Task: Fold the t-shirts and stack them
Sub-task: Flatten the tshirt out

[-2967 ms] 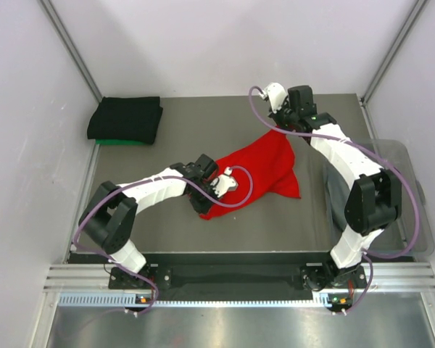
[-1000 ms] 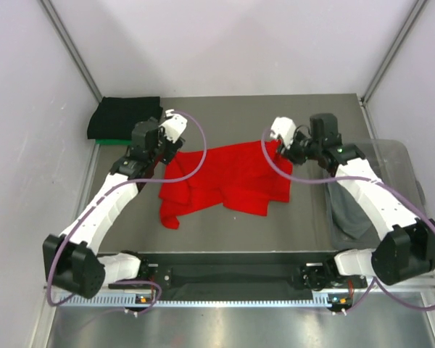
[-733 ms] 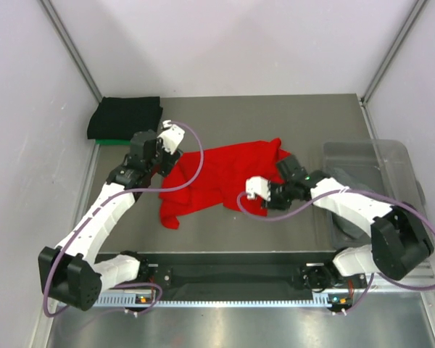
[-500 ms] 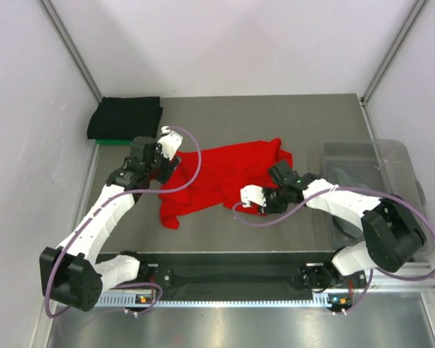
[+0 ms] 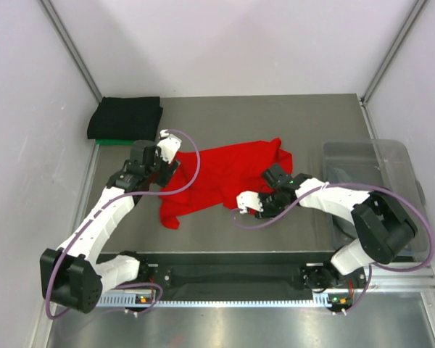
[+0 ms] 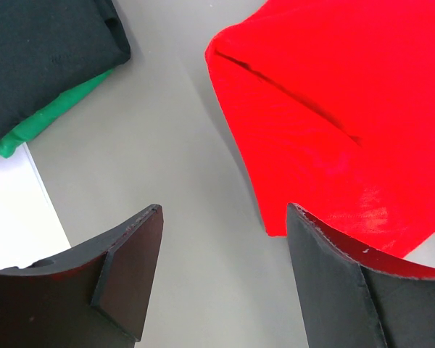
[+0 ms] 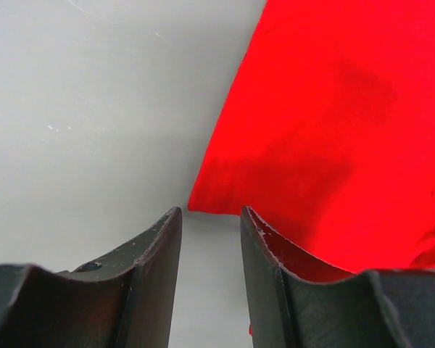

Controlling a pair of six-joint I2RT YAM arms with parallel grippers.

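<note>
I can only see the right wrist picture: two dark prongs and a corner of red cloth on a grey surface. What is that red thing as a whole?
Observer: Seen from above, it is a red t-shirt, lying rumpled and unfolded in the middle of the table.
Visitor: Is there a second arm?
Observer: Yes. The left gripper hangs open at the shirt's left edge and holds nothing.
Visitor: Are there any other clothes about?
Observer: A folded black t-shirt sits on top of a green one in the far left corner.
</note>
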